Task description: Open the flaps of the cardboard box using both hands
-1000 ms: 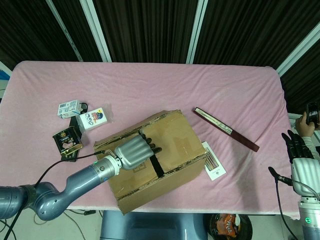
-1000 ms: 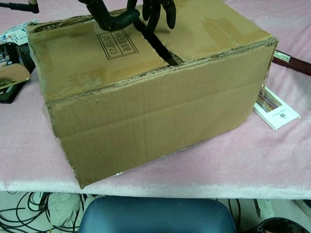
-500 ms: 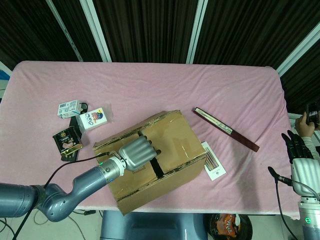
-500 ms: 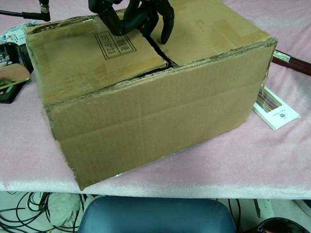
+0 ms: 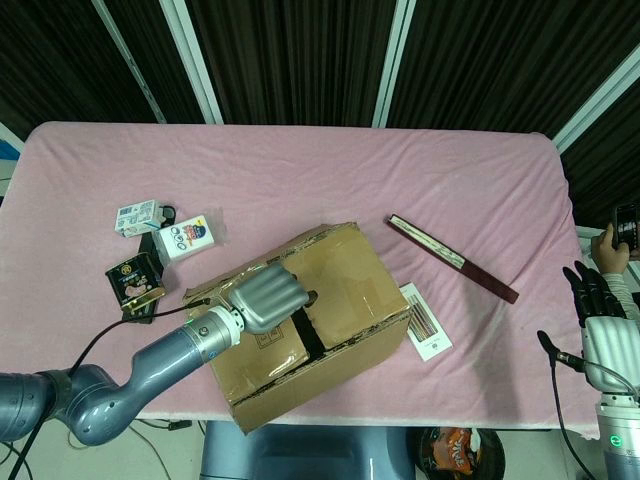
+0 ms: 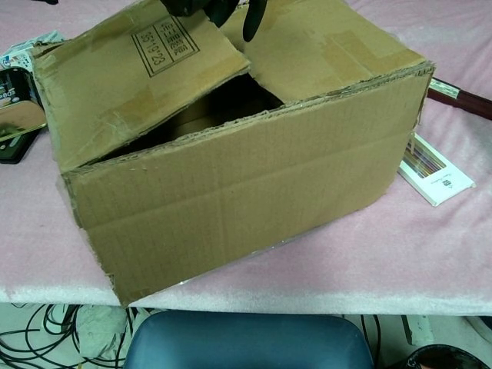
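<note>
The cardboard box (image 5: 345, 285) stands near the table's front edge, turned at an angle. My left hand (image 5: 266, 297) grips the inner edge of the left top flap (image 6: 131, 77), with fingers hooked over the centre seam. That flap is raised and tilted, and a dark gap shows the inside. In the chest view only the dark fingers (image 6: 252, 17) of this hand show at the top. The right flap (image 6: 323, 46) lies flat. My right hand (image 5: 598, 318) hangs past the table's right end, far from the box, fingers straight and holding nothing.
Left of the box lie a dark tin (image 5: 135, 280) and two small packets (image 5: 140, 215) (image 5: 188, 238). A long dark flat case (image 5: 452, 258) and a white booklet (image 5: 425, 322) lie to its right. A blue chair (image 6: 246, 338) sits below the front edge.
My left hand has pulled the left flap up from nearly flat to clearly raised, opening the seam. The box has shifted slightly. The right hand has not moved.
</note>
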`<state>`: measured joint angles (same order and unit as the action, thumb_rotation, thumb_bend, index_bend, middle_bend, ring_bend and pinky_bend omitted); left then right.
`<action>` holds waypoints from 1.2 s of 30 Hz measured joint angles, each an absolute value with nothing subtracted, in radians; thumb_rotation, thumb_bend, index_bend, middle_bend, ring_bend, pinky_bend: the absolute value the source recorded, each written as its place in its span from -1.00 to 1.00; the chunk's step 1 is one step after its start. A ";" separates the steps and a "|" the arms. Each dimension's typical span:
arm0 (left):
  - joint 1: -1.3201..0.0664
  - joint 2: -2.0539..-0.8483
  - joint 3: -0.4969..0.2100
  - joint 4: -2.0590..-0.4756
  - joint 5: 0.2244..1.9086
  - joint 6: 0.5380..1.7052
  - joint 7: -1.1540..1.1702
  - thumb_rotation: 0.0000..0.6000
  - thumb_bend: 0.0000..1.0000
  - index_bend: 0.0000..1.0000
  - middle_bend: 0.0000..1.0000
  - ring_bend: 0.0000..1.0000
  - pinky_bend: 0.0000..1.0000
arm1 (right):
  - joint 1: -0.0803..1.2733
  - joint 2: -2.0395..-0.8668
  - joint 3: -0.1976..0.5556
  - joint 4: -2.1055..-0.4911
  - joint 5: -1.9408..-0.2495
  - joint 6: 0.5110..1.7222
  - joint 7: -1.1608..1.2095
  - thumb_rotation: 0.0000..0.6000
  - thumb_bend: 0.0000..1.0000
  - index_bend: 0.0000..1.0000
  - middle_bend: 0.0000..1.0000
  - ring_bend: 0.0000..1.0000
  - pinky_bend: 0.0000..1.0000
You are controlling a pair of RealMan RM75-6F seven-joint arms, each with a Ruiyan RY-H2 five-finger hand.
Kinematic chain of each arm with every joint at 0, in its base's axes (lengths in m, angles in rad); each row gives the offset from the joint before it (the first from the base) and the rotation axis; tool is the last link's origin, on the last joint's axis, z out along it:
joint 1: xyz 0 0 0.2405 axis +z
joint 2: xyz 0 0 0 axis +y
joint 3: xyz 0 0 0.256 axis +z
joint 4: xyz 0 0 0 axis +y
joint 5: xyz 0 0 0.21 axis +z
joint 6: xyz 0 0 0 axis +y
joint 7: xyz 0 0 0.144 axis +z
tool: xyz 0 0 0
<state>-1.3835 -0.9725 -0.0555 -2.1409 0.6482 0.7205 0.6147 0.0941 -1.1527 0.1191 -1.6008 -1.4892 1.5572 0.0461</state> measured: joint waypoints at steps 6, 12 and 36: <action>-1.378 -0.882 -0.079 -2.168 0.660 0.677 0.547 1.00 0.88 -0.30 0.16 -0.12 -0.06 | 0.093 -1.154 0.120 -1.600 -1.487 1.555 0.044 1.00 -0.38 -1.00 -1.00 -1.00 -0.58; -1.370 -0.823 -0.096 -2.190 0.681 0.643 0.493 1.00 0.88 -0.31 0.16 -0.12 -0.06 | 0.092 -1.155 0.120 -1.600 -1.487 1.554 0.043 1.00 -0.38 -1.00 -1.00 -1.00 -0.58; -1.328 -0.514 -0.215 -2.317 0.759 0.402 0.203 1.00 0.87 -0.31 0.15 -0.12 -0.03 | 0.085 -1.164 0.119 -1.601 -1.487 1.551 0.040 1.00 -0.36 -1.00 -1.00 -1.00 -0.58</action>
